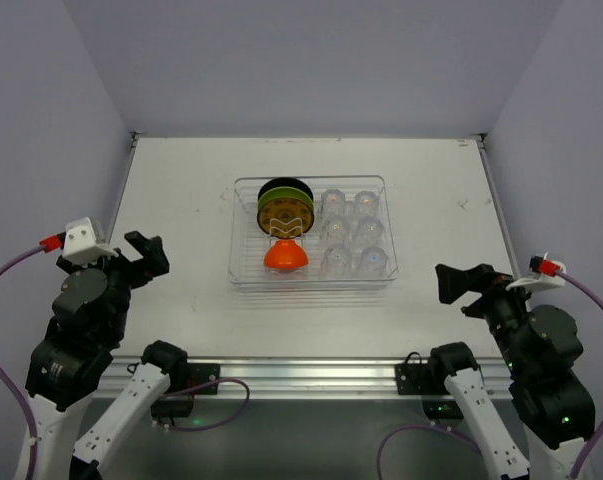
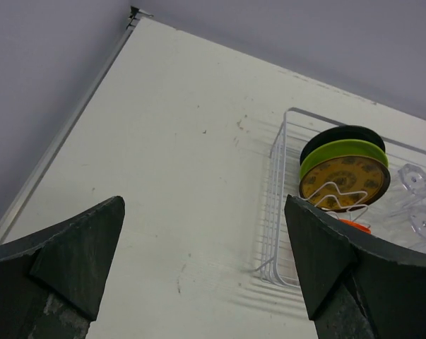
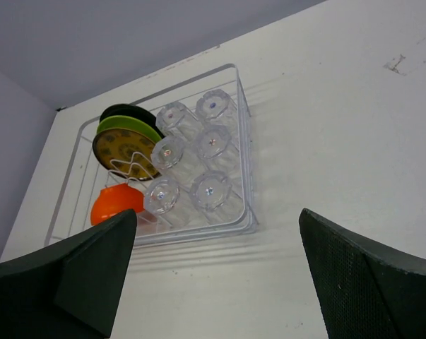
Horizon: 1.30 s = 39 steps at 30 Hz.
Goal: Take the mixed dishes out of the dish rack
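Two grippers: your left gripper (image 1: 146,252) and right gripper (image 1: 459,283) are both spread and empty, by the near corners.
Dish rack (image 1: 311,283): mid-table (image 1: 181,200); plates (image 1: 284,205), orange bowl (image 1: 285,256) and cups (image 1: 368,230) all inside.

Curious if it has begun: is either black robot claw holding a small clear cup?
No, the left gripper and right gripper are open and empty, and all six small clear cups sit in the dish rack.
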Available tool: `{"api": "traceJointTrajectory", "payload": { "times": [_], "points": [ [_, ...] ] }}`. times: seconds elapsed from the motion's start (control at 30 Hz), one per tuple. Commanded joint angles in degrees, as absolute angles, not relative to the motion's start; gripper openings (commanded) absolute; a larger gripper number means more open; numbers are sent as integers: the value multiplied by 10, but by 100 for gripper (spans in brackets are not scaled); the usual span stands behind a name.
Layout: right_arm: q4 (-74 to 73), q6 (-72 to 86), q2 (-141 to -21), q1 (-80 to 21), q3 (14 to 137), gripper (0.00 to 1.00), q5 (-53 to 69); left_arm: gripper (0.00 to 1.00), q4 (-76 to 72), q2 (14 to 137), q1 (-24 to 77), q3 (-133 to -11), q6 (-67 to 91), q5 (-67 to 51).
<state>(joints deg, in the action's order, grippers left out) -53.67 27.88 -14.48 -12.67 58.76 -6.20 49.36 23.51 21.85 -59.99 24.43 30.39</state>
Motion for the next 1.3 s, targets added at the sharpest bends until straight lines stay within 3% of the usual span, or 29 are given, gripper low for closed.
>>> {"api": "traceJointTrajectory", "payload": {
  "times": [0.0,0.17,0.3,0.43,0.57,0.6,0.63,0.67,0.77,0.87,1.1,1.27],
  "points": [
    [-533,298,-142,-124,589,99,-91,100,496,236,221,-603,242,353],
    [-485,371,-104,-124,549,99,-104,100,458,219,221,-570,247,389],
    [-336,518,-84,-124,464,99,53,100,429,208,221,-532,256,407],
    [-233,684,-176,-130,401,99,207,100,411,203,221,-494,272,420],
    [-220,793,-213,-226,403,99,65,100,403,211,220,-478,281,422],
    [-221,828,-254,-309,425,99,-25,100,402,217,218,-476,282,423],
    [-222,829,-279,-310,425,99,-25,100,402,219,218,-476,282,423],
    [-228,841,-310,-383,437,99,-60,100,403,221,217,-475,282,423],
    [-271,913,-458,-541,513,99,-233,100,401,222,217,-473,282,419],
    [-403,1078,-612,-610,623,99,-323,100,396,225,217,-468,281,413],
    [-617,1321,-883,-638,884,98,-356,100,391,214,217,-464,279,407],
    [-672,1391,-955,-640,933,96,-349,100,388,192,217,-461,277,405]
  ]
}}
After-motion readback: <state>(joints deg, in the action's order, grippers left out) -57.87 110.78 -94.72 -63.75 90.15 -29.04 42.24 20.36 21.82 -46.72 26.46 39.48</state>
